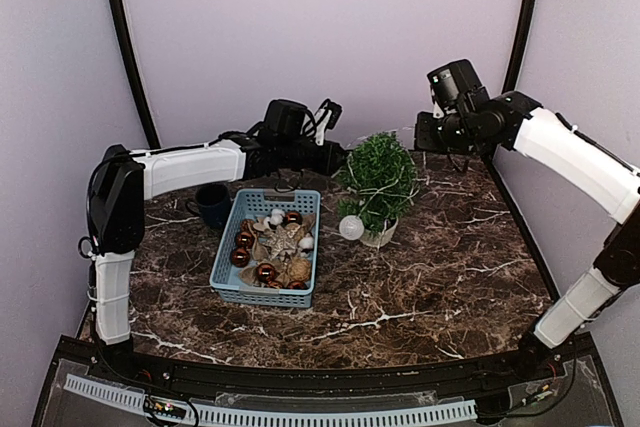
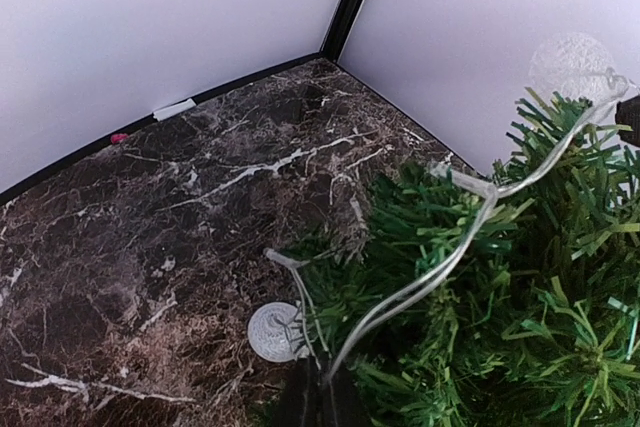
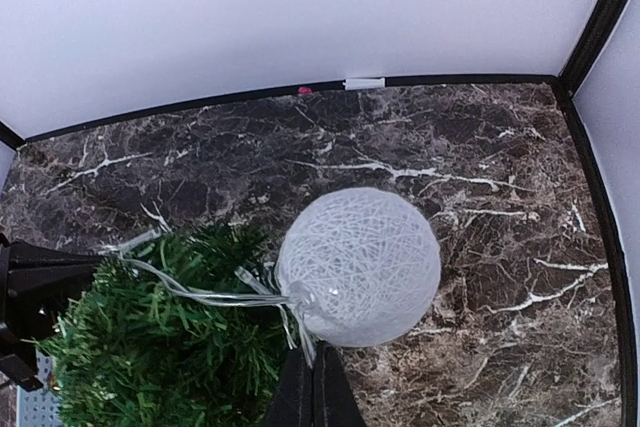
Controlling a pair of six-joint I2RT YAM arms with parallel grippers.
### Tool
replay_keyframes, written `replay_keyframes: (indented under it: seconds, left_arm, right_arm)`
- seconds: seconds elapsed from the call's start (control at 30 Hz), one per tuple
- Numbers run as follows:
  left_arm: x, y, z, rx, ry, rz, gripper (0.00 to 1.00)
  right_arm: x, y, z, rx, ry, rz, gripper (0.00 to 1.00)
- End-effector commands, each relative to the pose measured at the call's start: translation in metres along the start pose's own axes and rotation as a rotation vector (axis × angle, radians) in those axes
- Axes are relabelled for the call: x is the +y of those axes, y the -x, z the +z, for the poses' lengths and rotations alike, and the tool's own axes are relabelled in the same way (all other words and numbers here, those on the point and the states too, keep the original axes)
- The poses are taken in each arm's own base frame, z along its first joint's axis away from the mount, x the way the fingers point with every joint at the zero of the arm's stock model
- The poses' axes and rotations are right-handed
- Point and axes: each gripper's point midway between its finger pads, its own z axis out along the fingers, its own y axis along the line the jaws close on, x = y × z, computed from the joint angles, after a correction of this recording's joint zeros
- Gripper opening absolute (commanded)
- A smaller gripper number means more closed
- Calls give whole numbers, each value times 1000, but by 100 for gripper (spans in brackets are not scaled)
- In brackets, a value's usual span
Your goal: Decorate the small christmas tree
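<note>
Our left fingers (image 2: 298,409) are pinched shut on a clear cord (image 2: 485,205) draped over the small christmas tree (image 1: 378,182), which stands mid-desk (image 1: 450,267) right of the blue basket (image 1: 262,293). Our right fingers (image 3: 296,397) clamp that cord beside its white woven ball (image 3: 358,265).

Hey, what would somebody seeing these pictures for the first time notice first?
The small christmas tree stands mid-table with a clear cord draped over it, and the left hand and right hand each pinch that cord. A big white woven ball on the cord sits right at the right hand, near the middle of its wrist view. Left of the tree sits a blue basket of coppery baubles.
</note>
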Motion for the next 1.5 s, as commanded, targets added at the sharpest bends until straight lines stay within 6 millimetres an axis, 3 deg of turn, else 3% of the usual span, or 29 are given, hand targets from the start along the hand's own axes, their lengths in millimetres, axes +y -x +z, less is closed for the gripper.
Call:
replay_keyframes:
  seconds: [0.0,0.2,0.4,0.7,0.87,1.13,1.47]
  left_arm:
    - [-3,5,-8,23,-7,9,6]
    - [-6,18,-28,5,19,39,18]
    - [-8,28,-58,-44,58,69,33]
    - [-9,52,-109,-139,144,114,66]
    - [-7,46,-128,-164,176,108,78]
    - [-17,23,-147,-156,131,57,80]
    - [-23,-10,-163,-144,114,14,81]
  right_arm:
    - [-9,-15,-4,39,-8,-4,0]
    - [-5,-29,-11,75,55,-10,0]
    - [6,-27,-24,78,141,-26,0]
    - [13,-43,-29,136,201,-17,0]
    - [17,-58,-24,184,218,-9,0]
    - [18,-72,-21,219,236,-4,0]
    - [0,-64,-51,152,222,24,48]
